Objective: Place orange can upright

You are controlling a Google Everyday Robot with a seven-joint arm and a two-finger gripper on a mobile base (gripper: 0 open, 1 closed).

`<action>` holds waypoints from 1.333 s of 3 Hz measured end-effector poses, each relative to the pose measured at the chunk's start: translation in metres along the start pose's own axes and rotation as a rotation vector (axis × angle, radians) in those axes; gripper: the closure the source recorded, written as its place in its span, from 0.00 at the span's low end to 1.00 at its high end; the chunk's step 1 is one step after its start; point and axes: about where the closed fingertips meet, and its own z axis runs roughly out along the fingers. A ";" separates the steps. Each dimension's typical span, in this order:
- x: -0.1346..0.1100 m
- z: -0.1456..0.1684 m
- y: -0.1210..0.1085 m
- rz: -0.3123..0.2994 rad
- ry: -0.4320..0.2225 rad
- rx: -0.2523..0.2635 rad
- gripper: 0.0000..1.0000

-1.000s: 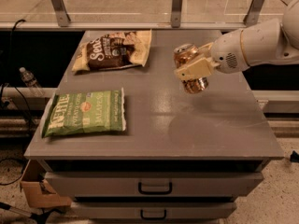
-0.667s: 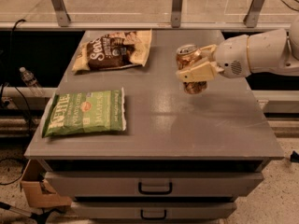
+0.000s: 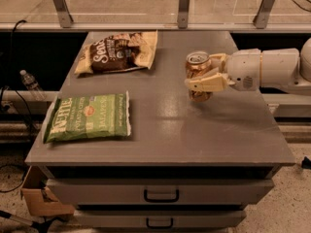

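Observation:
The orange can (image 3: 198, 72) is held nearly upright at the right middle of the grey table (image 3: 160, 130), silver top up. My gripper (image 3: 206, 74) reaches in from the right and its cream fingers (image 3: 206, 84) are around the can, one in front and one behind. The can's base is at the tabletop; I cannot tell if it touches.
A brown chip bag (image 3: 119, 51) lies at the back left. A green chip bag (image 3: 87, 116) lies at the front left. A glass rail with metal posts runs behind the table. Drawers are below the front edge. A water bottle (image 3: 30, 84) sits left of the table.
The arm has drawn back to the right and lowered. The can has gone from tilted to nearly upright; I cannot tell if it touches the tabletop.

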 end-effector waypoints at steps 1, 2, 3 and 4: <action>0.006 0.001 -0.001 0.008 -0.057 -0.018 1.00; 0.010 0.000 -0.002 0.027 -0.117 -0.036 1.00; 0.016 -0.002 -0.003 0.048 -0.160 -0.050 1.00; 0.025 0.000 -0.004 0.060 -0.169 -0.072 1.00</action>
